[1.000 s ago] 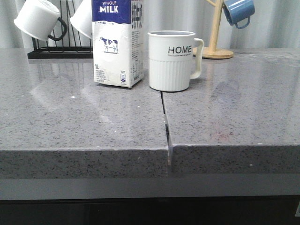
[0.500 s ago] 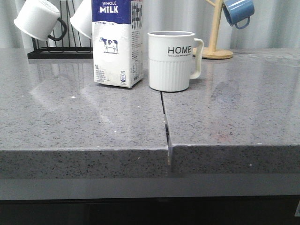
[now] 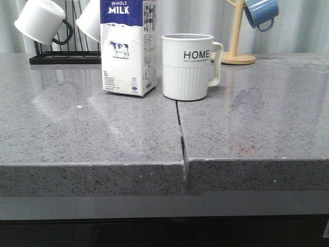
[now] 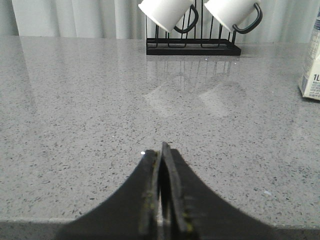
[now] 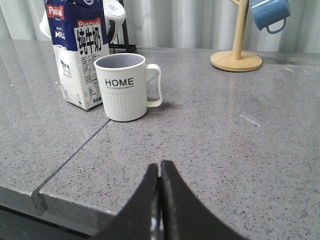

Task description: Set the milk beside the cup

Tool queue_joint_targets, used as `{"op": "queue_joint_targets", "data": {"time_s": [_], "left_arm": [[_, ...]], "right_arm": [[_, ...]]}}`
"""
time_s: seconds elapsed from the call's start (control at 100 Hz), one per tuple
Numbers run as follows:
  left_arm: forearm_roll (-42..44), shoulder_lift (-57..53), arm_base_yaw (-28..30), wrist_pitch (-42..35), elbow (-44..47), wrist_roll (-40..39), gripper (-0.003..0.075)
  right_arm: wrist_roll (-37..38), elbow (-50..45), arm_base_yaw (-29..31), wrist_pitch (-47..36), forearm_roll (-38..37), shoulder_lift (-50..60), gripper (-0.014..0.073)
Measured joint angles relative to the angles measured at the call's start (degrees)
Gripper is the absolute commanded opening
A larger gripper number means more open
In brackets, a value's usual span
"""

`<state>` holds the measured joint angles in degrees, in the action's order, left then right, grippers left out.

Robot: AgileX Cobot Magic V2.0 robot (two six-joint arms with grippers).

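Observation:
The milk [image 3: 128,49], a tall white carton with a blue top and a cow picture, stands upright on the grey counter [image 3: 103,134], just left of the cup [image 3: 187,67]. The cup is a white ribbed mug with "HOME" lettering and its handle to the right. Both also show in the right wrist view, milk [image 5: 77,60] beside cup [image 5: 125,87]. My right gripper [image 5: 160,167] is shut and empty, well above the counter near its front edge, well short of the cup. My left gripper [image 4: 161,150] is shut and empty over bare counter; only the milk's corner [image 4: 312,75] shows there.
A black wire rack [image 3: 64,56] with two white black-handled mugs [image 3: 41,20] stands at the back left. A wooden mug tree [image 3: 234,51] with a blue mug [image 3: 261,13] stands at the back right. A seam [image 3: 181,134] splits the counter.

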<state>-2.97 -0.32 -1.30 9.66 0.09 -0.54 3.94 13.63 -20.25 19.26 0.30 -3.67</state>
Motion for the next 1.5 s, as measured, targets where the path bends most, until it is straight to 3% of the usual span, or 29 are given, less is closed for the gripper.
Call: {"op": "queue_joint_targets", "data": {"time_s": [0.47, 0.76, 0.92, 1.5], "left_arm": [[0.0, 0.0, 0.0, 0.0, 0.0, 0.0, -0.0021], [0.0, 0.0, 0.0, 0.0, 0.0, 0.0, -0.0021], [0.0, 0.0, 0.0, 0.2, 0.0, 0.0, -0.0021], [0.1, 0.0, 0.0, 0.1, 0.0, 0.0, -0.0021]], "right_arm": [[0.0, -0.8, 0.3, -1.0, -0.3, 0.5, -0.0067], [0.0, -12.3, 14.9, -13.6, -0.3, 0.9, -0.0067], [0.0, -15.2, 19.5, -12.7, -0.3, 4.0, -0.0067], [0.0, -15.3, 19.7, -11.7, -0.3, 4.3, -0.0067]]}}
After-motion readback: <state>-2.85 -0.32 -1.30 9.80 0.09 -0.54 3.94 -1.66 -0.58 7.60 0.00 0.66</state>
